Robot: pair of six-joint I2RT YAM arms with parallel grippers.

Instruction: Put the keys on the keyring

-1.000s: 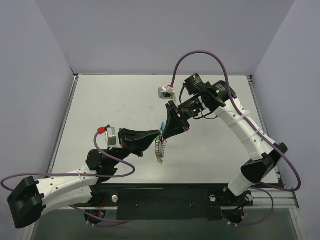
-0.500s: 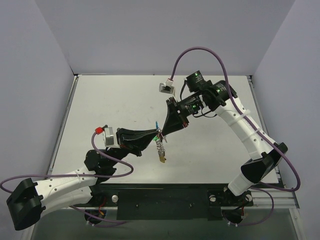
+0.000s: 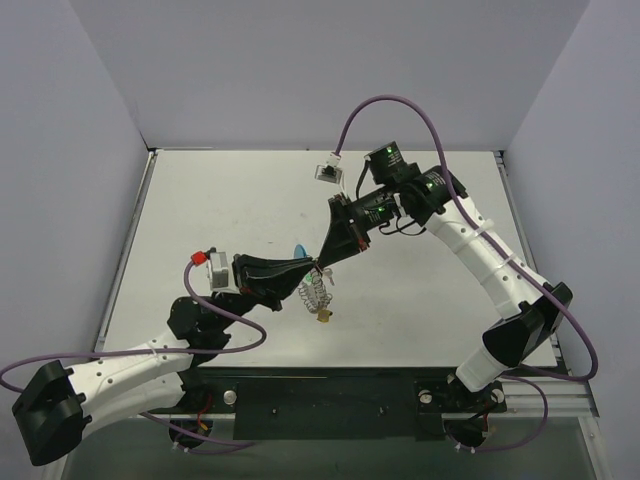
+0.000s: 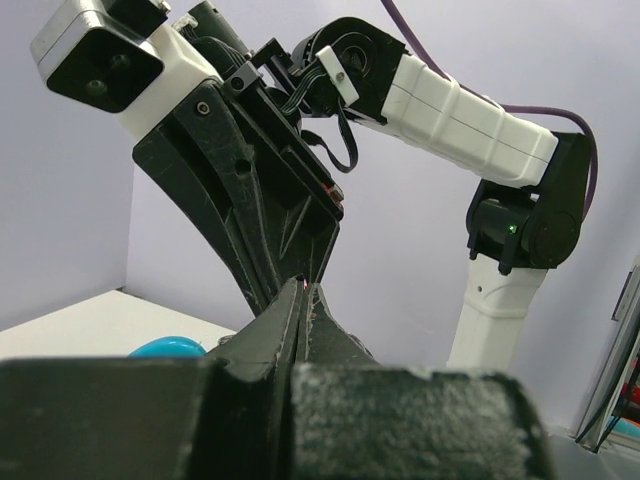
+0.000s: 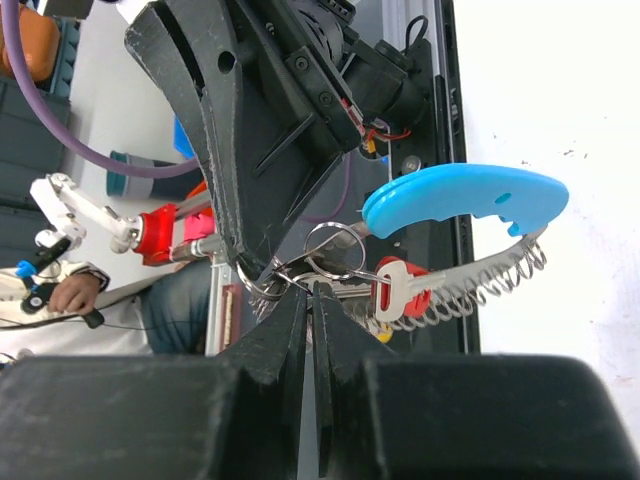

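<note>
Our left gripper [image 3: 316,267] and right gripper [image 3: 326,261], both closed, meet tip to tip atop the hanging keyring [image 3: 314,293]. Which one pinches it, we cannot make out; the keys hang just below the tips.

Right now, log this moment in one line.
left gripper shut at keyring | right gripper shut at keyring | keyring hangs between tips

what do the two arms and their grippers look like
White-shelled left arm and right arm, black joints. Black tapered plastic fingers on left gripper and right gripper. Purple cable loops to each small grey wrist camera. Green light on right arm.
</note>
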